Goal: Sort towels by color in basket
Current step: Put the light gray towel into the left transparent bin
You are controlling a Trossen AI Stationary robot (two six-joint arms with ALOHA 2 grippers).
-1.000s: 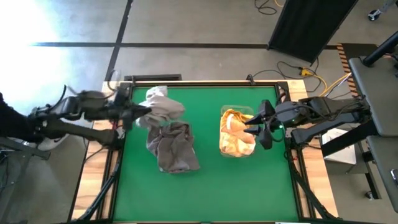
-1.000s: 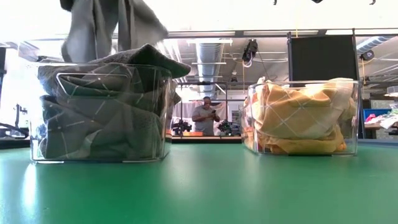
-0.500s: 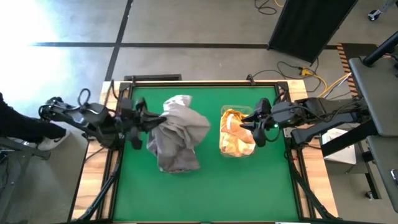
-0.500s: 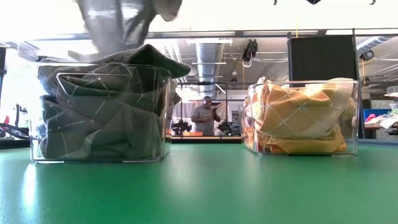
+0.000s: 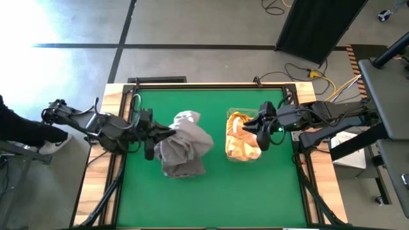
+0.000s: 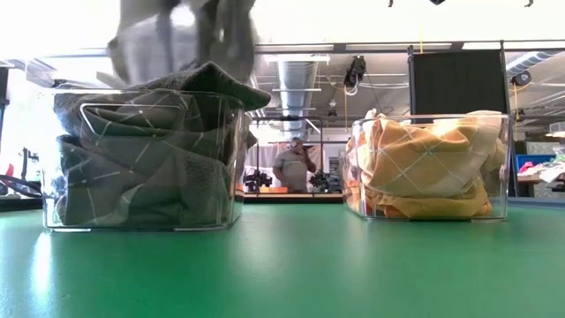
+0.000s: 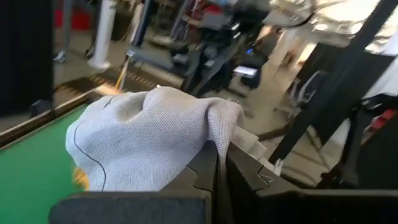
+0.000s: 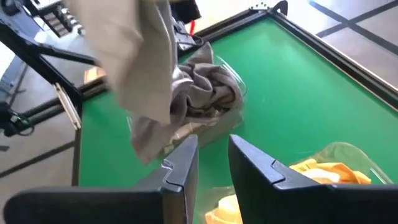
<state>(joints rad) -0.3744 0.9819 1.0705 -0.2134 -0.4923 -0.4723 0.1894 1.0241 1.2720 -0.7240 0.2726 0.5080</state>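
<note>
The left gripper [image 5: 155, 135] pinches a grey towel [image 5: 185, 131] over the grey basket [image 6: 141, 159]; it probably should let go next. The right gripper [image 5: 263, 132] waits with its fingers apart by the yellow basket [image 6: 430, 168].

a green table [image 6: 291, 265] carries two clear bins: grey-towel bin [image 6: 141, 159], yellow-towel bin [image 6: 428, 168].

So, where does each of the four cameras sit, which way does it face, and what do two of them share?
High view: above the table, facing straight down; shows both arms, the left gripper holding a grey towel over the grey bin.
Low view: at table height, facing level into the room; shows no arm.
Left wrist view: on the left arm, facing past its shut fingers.
Right wrist view: on the right arm, facing past its open fingers.
Shared: the low view and the right wrist view both show the yellow towels.
</note>
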